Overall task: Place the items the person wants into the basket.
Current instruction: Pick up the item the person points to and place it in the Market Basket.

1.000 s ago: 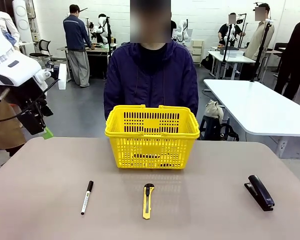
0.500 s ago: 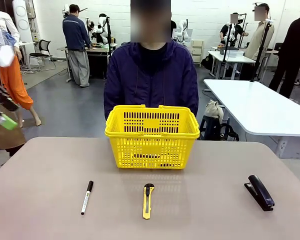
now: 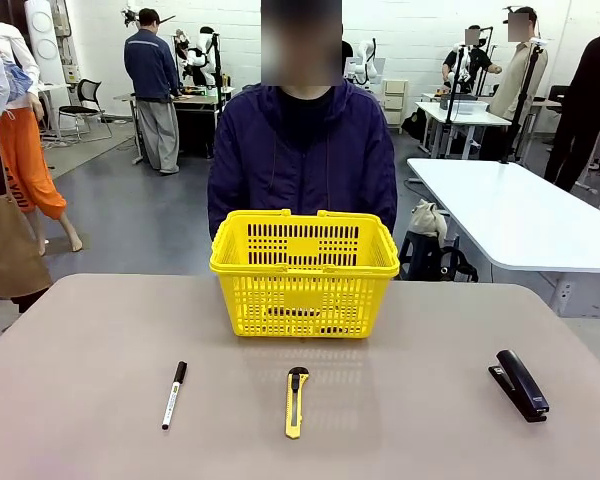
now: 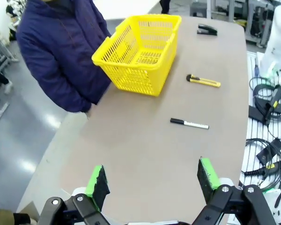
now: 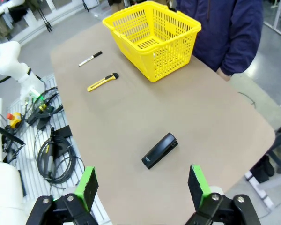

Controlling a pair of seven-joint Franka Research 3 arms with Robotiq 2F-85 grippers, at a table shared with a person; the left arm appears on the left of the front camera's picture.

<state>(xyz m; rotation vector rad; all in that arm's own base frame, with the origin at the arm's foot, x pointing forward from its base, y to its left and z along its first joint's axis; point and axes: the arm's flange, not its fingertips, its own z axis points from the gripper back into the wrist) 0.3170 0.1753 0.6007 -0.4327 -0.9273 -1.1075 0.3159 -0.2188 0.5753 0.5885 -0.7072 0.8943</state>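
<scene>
My left gripper (image 4: 152, 177) hangs released and empty, its green pads (image 4: 97, 180) spread wide, high above the left end of the table (image 4: 131, 154). Out past the pads, the marker (image 4: 189, 123) lies flat on the bare top, well apart from my fingers. Beyond it lies the knife (image 4: 203, 81), and the stapler (image 4: 207, 30) sits at the far end.

My right gripper (image 5: 142, 183) is likewise spread wide with nothing in it, above the table's right end. The stapler is the nearest thing under it, well clear of the fingers.

From the front, marker, knife and stapler lie in a loose row on my side of the table. The marker is to the left with its black cap pointing away from me, the knife is in the middle, and the stapler is far right. The basket (image 3: 280, 300) stands upright behind the knife, at the far edge, handles folded down. Something dark shows low through its slots; I cannot tell what. The person (image 3: 302, 160) stands just behind the basket.
</scene>
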